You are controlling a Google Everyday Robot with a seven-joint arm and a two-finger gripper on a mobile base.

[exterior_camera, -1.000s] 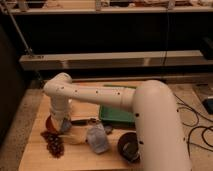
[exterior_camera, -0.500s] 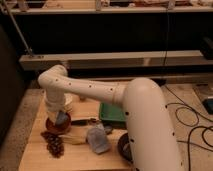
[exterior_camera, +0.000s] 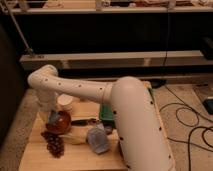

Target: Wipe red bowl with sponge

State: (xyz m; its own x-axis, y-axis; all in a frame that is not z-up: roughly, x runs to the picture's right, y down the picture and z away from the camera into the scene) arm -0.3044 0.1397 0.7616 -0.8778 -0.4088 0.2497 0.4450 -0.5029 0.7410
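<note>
The gripper (exterior_camera: 52, 118) hangs at the end of the white, perforated robot arm (exterior_camera: 80, 90), lowered at the left side of the light wooden table (exterior_camera: 32, 156) and sitting right over the round, glossy red bowl (exterior_camera: 60, 123), at or just inside its left rim. How wide it stands cannot be told, but it seems to hold something. A small bluish patch (exterior_camera: 52, 116) shows at its tip against the bowl, which may be the sponge, though that is not certain. The red bowl rests on the table near the left edge, in front of a short white cup (exterior_camera: 65, 102) and just behind a bunch of dark purple grapes (exterior_camera: 54, 144). To the bowl's right lies a thin dark utensil (exterior_camera: 82, 121), and beyond it a flat green object (exterior_camera: 105, 113), partly hidden by the arm's thick white upper segment. A crumpled grey-blue object (exterior_camera: 97, 139) lies near the table's front edge, apart from the bowl.
</note>
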